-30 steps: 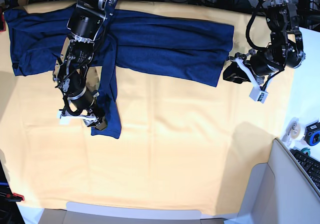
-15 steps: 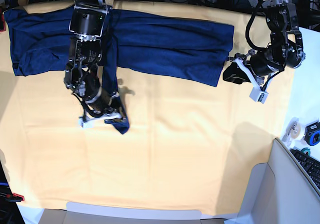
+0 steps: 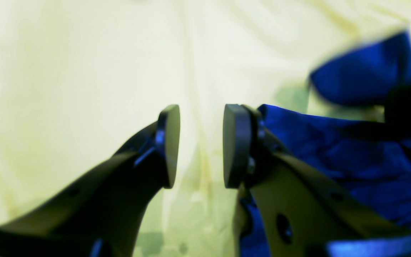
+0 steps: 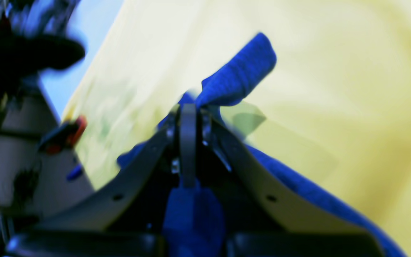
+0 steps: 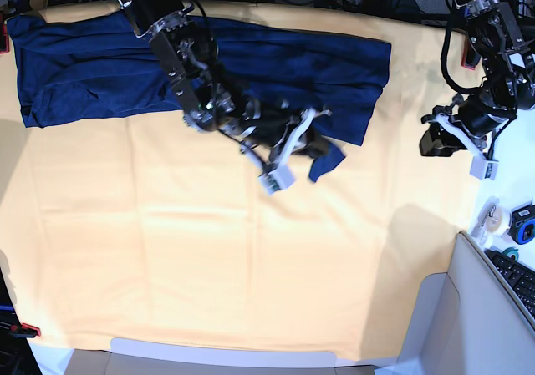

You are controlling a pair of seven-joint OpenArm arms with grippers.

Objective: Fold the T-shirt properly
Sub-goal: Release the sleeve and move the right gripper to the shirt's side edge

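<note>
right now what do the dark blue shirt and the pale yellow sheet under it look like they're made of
Dark navy blue long-sleeved shirt: soft matte knit, probably cotton jersey; the sleeve end pinched in the right claw droops limply and shows fine texture. Big pale yellow cloth: thin, smooth matte fabric, perhaps a bedsheet, with shallow creases; the weave is too blurred to tell.

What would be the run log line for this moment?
right gripper: shut on T-shirt sleeve | left gripper: open, empty | yellow cloth: underneath
</note>
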